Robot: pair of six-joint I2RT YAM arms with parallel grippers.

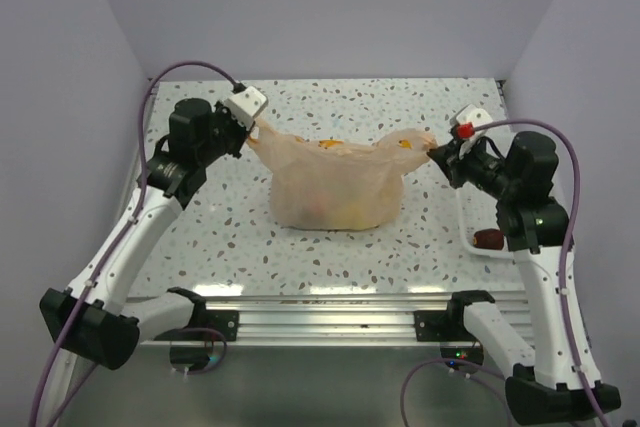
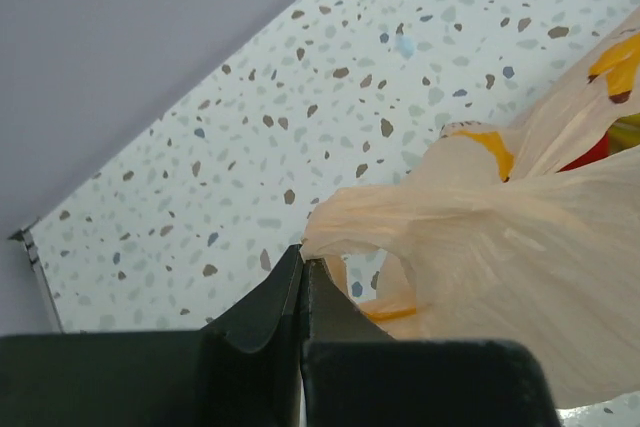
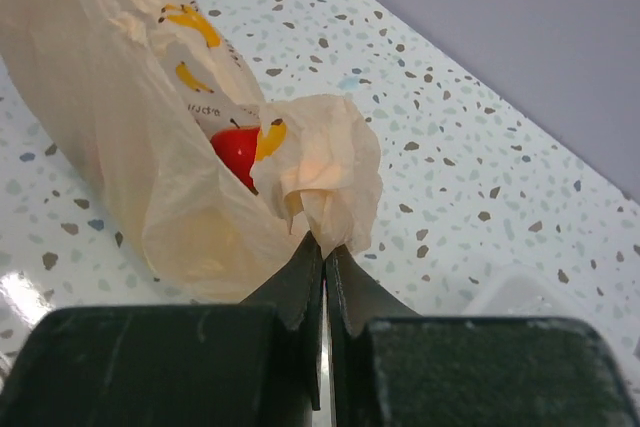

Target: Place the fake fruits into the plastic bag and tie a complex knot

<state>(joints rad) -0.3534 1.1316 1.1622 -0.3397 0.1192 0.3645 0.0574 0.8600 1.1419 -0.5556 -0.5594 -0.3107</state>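
The pale peach plastic bag (image 1: 335,182) sits mid-table, bulging with fake fruits; red and yellow pieces (image 1: 330,209) show through its wall. My left gripper (image 1: 250,132) is shut on the bag's left handle (image 2: 330,227) and holds it stretched out to the left. My right gripper (image 1: 435,150) is shut on the right handle (image 3: 330,172) and holds it out to the right. A red fruit (image 3: 236,152) shows through the bag in the right wrist view. A dark maroon fruit (image 1: 488,238) lies in the white basket (image 1: 470,209) at the right. No knot shows.
The white basket stands at the table's right edge, beside my right arm. Grey walls close the table on the left, back and right. The speckled tabletop (image 1: 240,237) lies open in front of the bag.
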